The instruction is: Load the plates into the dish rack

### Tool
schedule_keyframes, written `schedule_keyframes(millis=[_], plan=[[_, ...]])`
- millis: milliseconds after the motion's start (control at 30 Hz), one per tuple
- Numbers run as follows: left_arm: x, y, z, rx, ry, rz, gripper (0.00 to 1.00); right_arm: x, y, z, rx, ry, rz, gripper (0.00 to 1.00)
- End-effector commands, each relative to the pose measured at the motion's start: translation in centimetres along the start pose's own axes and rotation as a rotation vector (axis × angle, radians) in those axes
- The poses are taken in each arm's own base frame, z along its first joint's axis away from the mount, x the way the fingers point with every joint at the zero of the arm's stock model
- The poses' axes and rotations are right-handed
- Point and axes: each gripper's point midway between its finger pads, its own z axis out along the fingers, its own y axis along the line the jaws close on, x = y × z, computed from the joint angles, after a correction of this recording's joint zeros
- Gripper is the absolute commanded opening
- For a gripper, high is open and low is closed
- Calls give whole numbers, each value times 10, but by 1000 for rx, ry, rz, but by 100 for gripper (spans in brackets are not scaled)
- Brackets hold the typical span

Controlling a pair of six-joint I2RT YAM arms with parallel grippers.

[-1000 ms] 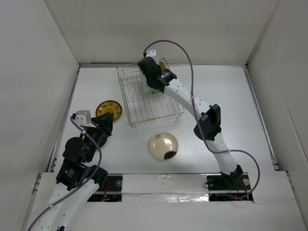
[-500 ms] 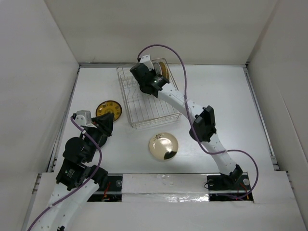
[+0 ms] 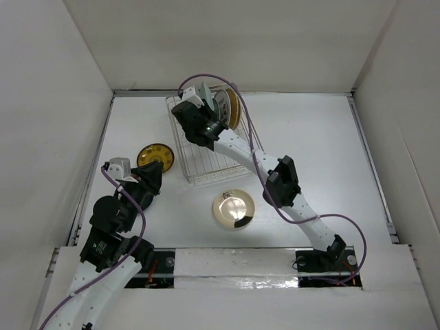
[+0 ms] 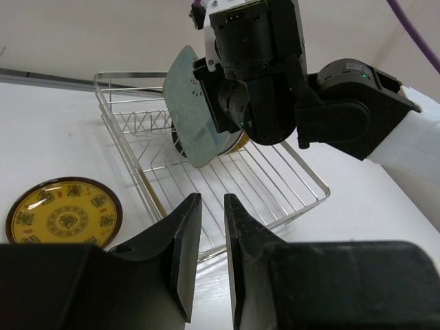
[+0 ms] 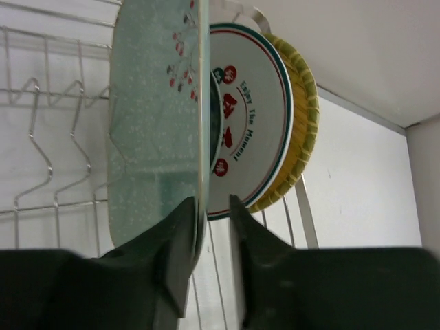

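The dish rack (image 3: 206,155) stands at the back of the table. My right gripper (image 5: 210,206) reaches over it and is open around the lower rim of the pale green squarish dish (image 5: 155,103): the left finger touches the rim, and a gap shows on the right. That dish stands on edge beside a white plate with red marks (image 5: 251,117) and a yellow ribbed plate (image 5: 306,110). A yellow-and-dark-brown plate (image 3: 155,157) lies flat left of the rack. A glossy cream plate (image 3: 234,208) lies in front of it. My left gripper (image 4: 212,203) hovers near the yellow-and-brown plate, narrowly open and empty.
The rack's front slots (image 4: 275,179) hold nothing. White walls enclose the table on the left, back and right. The right arm (image 3: 282,182) stretches diagonally over the table's middle, behind and to the right of the cream plate.
The right arm swung left over the rack with the green dish, which now stands upright beside the white plate. Its jaws have parted. The left arm has not moved.
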Motion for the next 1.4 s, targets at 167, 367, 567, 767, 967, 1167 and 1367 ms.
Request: schedule_keyframes(millis=[167,367,567,767,967,1167,1367], plan=[[-13,-7,4,23,-43,-15,18,-67,-20,-27,-17,-173,231,54],[-13,-5,4,11,-42,-14,18,-103,-64,-81,-210,-288,476,59],[-13,-6,4,14,-43,-13,17,-35,-65,-154,-640,-326,590,0],[-11,-5,6,12,-36,-10,0,149,-27,-182,-868,31,650,39],[-4,-2,11,-8,-8,-2,0,241,-15,-203,-931,274,757,80],[-1,5,14,-46,4,6,2,305,8,-186,-883,497,705,68],[0,11,15,-84,6,11,4,321,23,-201,-985,551,691,0]])
